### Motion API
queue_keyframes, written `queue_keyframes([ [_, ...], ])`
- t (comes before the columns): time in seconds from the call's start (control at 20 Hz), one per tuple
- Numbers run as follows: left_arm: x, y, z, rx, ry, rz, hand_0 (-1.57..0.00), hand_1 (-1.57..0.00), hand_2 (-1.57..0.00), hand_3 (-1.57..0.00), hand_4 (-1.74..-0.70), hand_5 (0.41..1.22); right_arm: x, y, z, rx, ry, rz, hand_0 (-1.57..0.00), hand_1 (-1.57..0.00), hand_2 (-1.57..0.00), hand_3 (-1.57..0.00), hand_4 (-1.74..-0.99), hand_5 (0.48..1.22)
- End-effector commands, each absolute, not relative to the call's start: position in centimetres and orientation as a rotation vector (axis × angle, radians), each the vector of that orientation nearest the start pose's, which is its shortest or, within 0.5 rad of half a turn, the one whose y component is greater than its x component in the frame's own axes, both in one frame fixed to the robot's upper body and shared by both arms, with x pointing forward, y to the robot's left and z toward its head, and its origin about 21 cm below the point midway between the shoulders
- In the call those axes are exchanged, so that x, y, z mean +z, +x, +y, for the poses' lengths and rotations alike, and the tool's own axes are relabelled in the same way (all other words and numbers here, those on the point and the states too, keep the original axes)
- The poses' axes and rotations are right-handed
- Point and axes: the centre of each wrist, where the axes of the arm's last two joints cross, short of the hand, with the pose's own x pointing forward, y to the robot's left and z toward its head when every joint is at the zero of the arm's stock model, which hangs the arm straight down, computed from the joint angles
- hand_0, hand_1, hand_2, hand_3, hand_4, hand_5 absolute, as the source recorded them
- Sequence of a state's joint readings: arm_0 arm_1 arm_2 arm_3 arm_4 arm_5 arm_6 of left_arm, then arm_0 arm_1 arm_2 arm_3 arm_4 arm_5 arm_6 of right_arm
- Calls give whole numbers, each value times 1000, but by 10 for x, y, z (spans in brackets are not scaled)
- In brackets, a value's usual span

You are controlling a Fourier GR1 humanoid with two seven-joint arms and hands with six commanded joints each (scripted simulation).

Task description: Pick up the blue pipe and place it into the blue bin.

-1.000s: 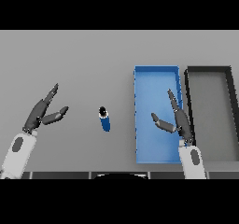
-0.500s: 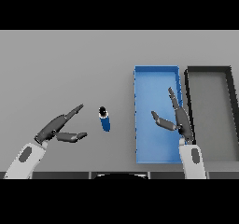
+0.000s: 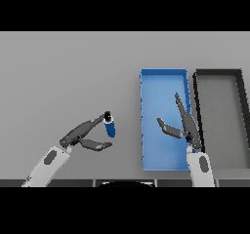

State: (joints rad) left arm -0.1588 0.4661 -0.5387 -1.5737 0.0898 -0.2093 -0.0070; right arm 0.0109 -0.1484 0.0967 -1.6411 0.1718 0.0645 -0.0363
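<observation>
While you look down from the head view, you see the blue pipe standing upright on the grey worktop, left of the blue bin and apart from it. Its dark end points up.

Your left robot hand comes in from the lower left and sits just beside the pipe. Its upper fingers stretch out straight, with their tips reaching the pipe's dark end; whether they actually touch it you cannot tell. The thumb lies below, pointing toward the pipe's lower end, so the pipe sits at the mouth of the spread hand. Nothing is curled round it: the fingers are apart and straight.

Your right robot hand hangs over the blue bin near its right wall, fingers straight and spread, thumb held out to the left, holding nothing.

To the right of the blue bin, side by side with it, stands a black bin with a grey floor.
</observation>
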Motion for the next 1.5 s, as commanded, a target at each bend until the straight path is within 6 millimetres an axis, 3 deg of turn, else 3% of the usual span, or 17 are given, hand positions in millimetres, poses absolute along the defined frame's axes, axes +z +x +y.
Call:
queue_keyframes([
  [0.0,16,252,202,-906,-281,-1444,1,1,1,1,-1140,488,18,246,-238,375,-126,-1637,1,1,1,1,-1207,555],
  [0.4,-19,266,175,-845,-277,-1426,1,1,1,1,-1104,497,16,244,-243,358,-109,-1648,1,1,1,1,-1200,547],
  [0.55,-22,271,162,-808,-337,-1465,1,1,-51,-16,-1117,543,12,241,-247,371,-120,-1644,1,1,1,1,-1192,549],
  [0.65,-24,271,161,-751,-394,-1464,1,-44,-166,-108,-1176,601,14,242,-245,381,-130,-1651,1,1,1,1,-1186,554],
  [0.75,-22,273,153,-711,-446,-1463,-39,-248,-417,-345,-1268,675,18,246,-246,376,-121,-1655,1,1,1,1,-1196,560],
  [0.8,-24,271,151,-692,-467,-1448,-179,-411,-578,-590,-1301,784,15,244,-247,384,-127,-1646,1,1,1,1,-1192,560],
  [0.85,-25,271,148,-670,-477,-1451,-418,-642,-777,-777,-1383,872,14,242,-246,386,-123,-1645,1,1,1,1,-1191,561],
  [0.95,-25,268,144,-676,-474,-1474,-833,-976,-1063,-1015,-1505,997,15,241,-244,384,-132,-1649,1,1,1,1,-1184,562],
  [1.05,-25,264,140,-684,-487,-1471,-1099,-1190,-1246,-1196,-1588,1078,15,243,-242,382,-139,-1643,1,1,1,1,-1179,561],
  [1.1,-24,264,142,-693,-480,-1474,-1193,-1266,-1311,-1258,-1617,1106,16,242,-243,382,-135,-1649,1,1,1,1,-1178,561],
  [1.2,-24,259,134,-716,-482,-1495,-1329,-1376,-1404,-1370,-1561,1148,15,240,-246,389,-140,-1643,1,1,1,1,-1176,559],
  [1.45,-15,259,129,-698,-492,-1581,-1492,-1507,-1516,-1505,-1494,1197,18,247,-246,391,-148,-1621,1,1,1,1,-1160,554],
])
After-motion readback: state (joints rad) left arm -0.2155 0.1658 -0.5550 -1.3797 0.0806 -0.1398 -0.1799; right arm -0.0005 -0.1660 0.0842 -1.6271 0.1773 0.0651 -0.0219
